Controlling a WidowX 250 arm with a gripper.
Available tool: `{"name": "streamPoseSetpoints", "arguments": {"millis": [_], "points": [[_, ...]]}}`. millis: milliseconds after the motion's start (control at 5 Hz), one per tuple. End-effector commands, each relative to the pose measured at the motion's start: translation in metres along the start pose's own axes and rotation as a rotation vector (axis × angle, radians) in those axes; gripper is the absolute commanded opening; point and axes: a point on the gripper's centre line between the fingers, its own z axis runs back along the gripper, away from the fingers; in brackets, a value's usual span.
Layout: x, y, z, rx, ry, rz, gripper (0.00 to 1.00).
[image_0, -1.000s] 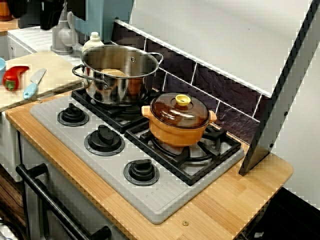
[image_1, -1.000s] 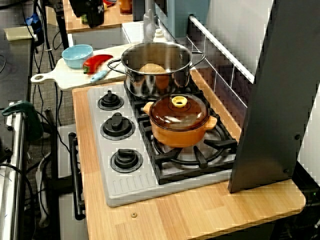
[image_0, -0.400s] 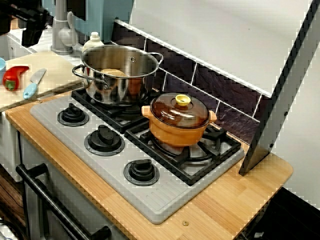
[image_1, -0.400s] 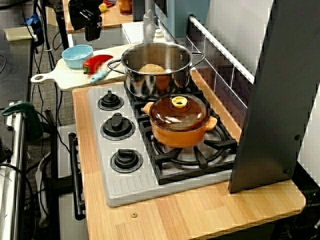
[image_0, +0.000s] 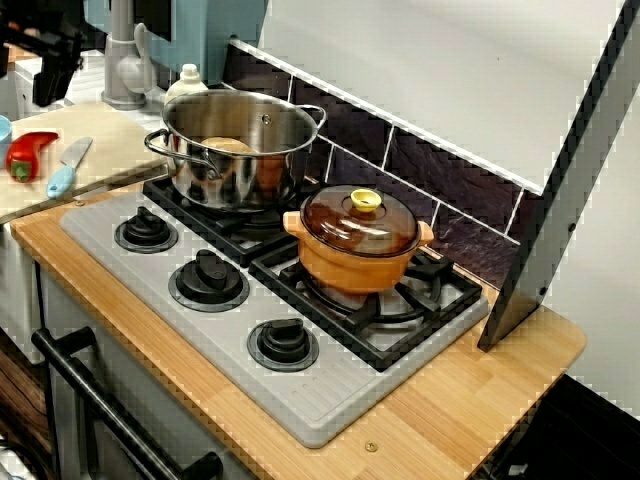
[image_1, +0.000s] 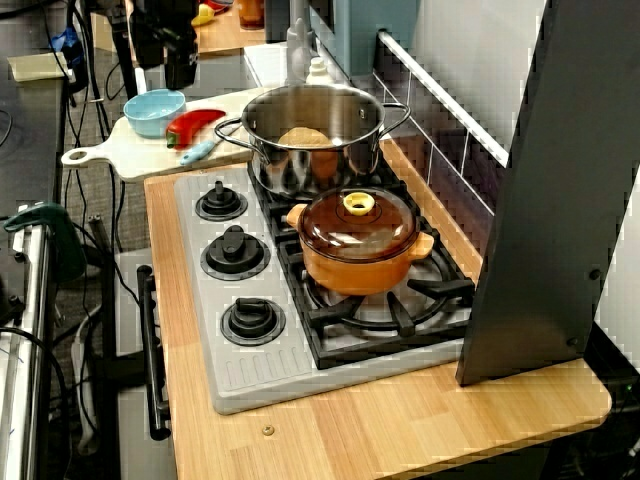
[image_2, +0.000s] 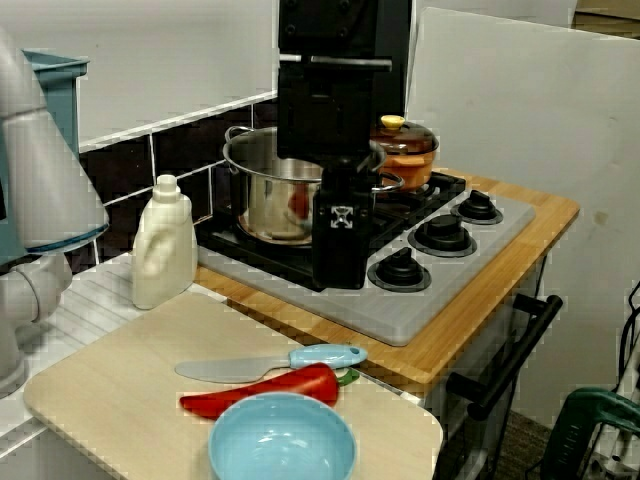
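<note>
My black gripper hangs at the far left, above the pale cutting board. Seen from the stove's right end, the gripper is just over the blue bowl and touches nothing. From the cutting board side, the gripper shows only one broad side, so its jaws are hidden. On the board lie a red pepper, a blue-handled knife and the bowl. The pepper and knife lie side by side.
A steel pot holding something tan and an orange lidded pot stand on the stove's back burners. A white bottle stands beside the board. A tall dark panel leans at the stove's right end.
The gripper has come down and moved away from the stove, toward the blue bowl's end of the board. The pots and the things on the board have not moved.
</note>
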Motion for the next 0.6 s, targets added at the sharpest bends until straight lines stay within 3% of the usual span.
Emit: {"name": "streamPoseSetpoints", "arguments": {"millis": [0,400], "points": [[-0.006,0.021,0.011,0.014,-0.078,-0.106,1.00],[-0.009,0.046,-0.010,0.073,-0.063,-0.360,1.00]]}}
